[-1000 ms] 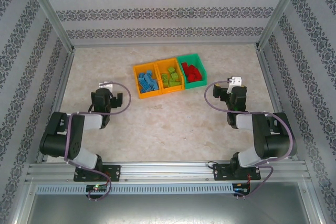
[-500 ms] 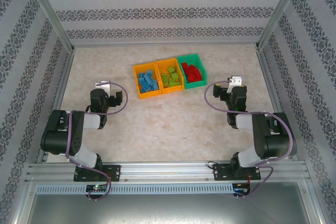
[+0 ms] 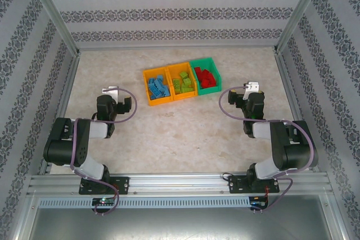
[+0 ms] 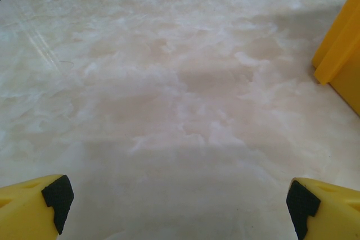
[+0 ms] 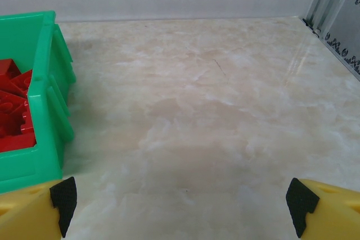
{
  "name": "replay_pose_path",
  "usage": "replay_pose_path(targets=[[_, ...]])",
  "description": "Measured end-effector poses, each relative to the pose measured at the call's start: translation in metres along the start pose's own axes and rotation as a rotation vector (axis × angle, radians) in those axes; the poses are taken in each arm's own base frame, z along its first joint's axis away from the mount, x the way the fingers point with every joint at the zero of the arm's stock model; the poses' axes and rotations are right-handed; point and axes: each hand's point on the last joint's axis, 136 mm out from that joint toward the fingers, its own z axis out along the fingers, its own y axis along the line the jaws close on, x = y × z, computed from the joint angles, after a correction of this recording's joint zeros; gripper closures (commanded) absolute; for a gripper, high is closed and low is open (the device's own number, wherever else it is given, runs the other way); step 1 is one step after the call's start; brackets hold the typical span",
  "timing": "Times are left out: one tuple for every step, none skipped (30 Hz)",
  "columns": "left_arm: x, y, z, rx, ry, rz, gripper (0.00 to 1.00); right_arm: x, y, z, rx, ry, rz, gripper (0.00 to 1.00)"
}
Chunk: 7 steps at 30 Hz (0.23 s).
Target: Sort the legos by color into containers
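between each pair of fingertips [image 4: 56,198] sits nothing: left gripper [image 4: 180,209] and right gripper [image 5: 183,206] stand wide open, empty. at the right's ten o'clock, the green bin [image 5: 45,139] holds red legos [image 5: 11,111]; at the left's two o'clock, an orange bin [image 4: 343,43]. sorting looks finished: blue legos [image 3: 158,87] and lime legos [image 3: 183,82] binned separately.

The top camera looks steeply down from behind the arms over the pale marbled counter [image 3: 169,133]. Both wrist cameras skim low, facing forward. The right one sits close beside the green rectangular plastic bin [image 5: 52,54], which the top view also takes in.
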Motion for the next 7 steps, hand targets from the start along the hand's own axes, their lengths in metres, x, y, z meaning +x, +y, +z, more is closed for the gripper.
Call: replay_pose_path(targets=[[0.0000,-0.0001,0.0000,0.000,0.000,0.000,0.01,0.0001,-0.0001,0.0000,0.000,0.000,0.000,0.02],[0.0000,-0.0001,0.0000,0.001,0.000,0.000,0.01,0.0000,0.0000,0.0000,0.000,0.000,0.000,0.02],[0.0000,-0.0004,0.0000,0.002,0.000,0.000,0.01,0.0001,0.0000,0.0000,0.000,0.000,0.000,0.02],[0.0000,-0.0004,0.0000,0.002,0.000,0.000,0.01,0.0001,0.0000,0.0000,0.000,0.000,0.000,0.02],[0.0000,-0.0004,0.0000,0.002,0.000,0.000,0.01,0.0001,0.0000,0.0000,0.000,0.000,0.000,0.02],[0.0000,-0.0005,0.0000,0.003,0.000,0.000,0.01,0.0000,0.0000,0.0000,0.000,0.000,0.000,0.02],[0.0000,-0.0005,0.0000,0.003,0.000,0.000,0.01,0.0000,0.0000,0.0000,0.000,0.000,0.000,0.02]])
